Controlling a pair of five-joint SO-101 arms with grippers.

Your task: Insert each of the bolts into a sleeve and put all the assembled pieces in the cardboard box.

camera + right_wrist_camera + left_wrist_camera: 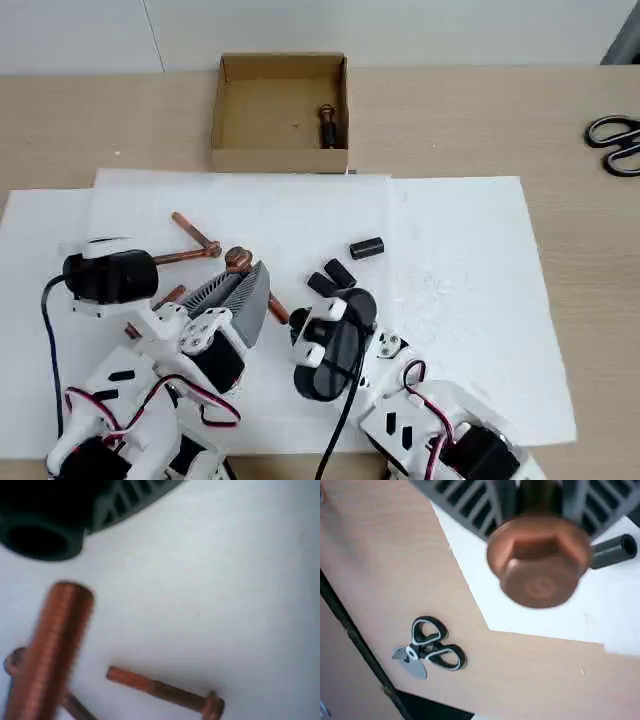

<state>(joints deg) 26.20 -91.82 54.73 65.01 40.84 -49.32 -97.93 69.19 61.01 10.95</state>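
Note:
My left gripper (pixel 248 287) is shut on a copper bolt (pixel 238 261), whose hex head (pixel 538 562) fills the left wrist view below the grey ribbed jaws. My right gripper (pixel 318 293) sits just to its right, shut on a black sleeve (pixel 41 536). The held bolt's threaded end (pixel 56 635) hangs close to that sleeve's open mouth, a little apart. Three more black sleeves (pixel 367 247) (pixel 340 271) lie on the white paper (pixel 450 260). Loose bolts (pixel 195 233) (pixel 165 692) lie left of the grippers. The cardboard box (pixel 228 110) at the back holds one assembled piece (pixel 327 125).
Black scissors (pixel 615 142) (pixel 429 650) lie on the bare wood at the far right. The paper's right half has free room. Both arm bases crowd the near edge of the table.

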